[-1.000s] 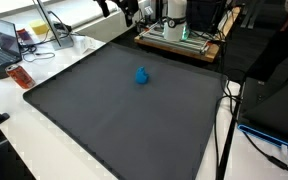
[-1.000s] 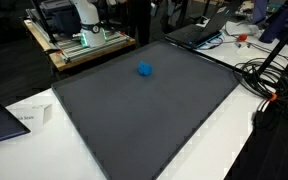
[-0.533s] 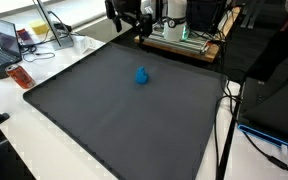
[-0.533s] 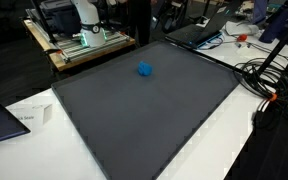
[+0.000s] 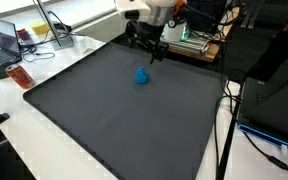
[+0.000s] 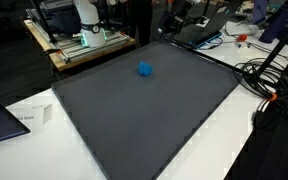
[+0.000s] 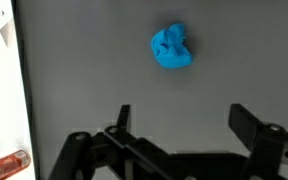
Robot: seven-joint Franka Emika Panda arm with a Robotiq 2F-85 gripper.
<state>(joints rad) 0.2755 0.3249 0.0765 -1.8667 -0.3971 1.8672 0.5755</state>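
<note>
Wrist view, pincer spread, base cut off below, blue lump ahead untouched, form unclear, on dark mat.

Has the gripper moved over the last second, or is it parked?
Yes. In an exterior view the open gripper has come down from past the far edge of the dark mat toward the blue object, which lies where it was.

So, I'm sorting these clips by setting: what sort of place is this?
Most likely a lab or office workspace. An open laptop sits off to one side, loose cables trail along the table edge, and a wooden equipment stand is behind the dark mat.
</note>
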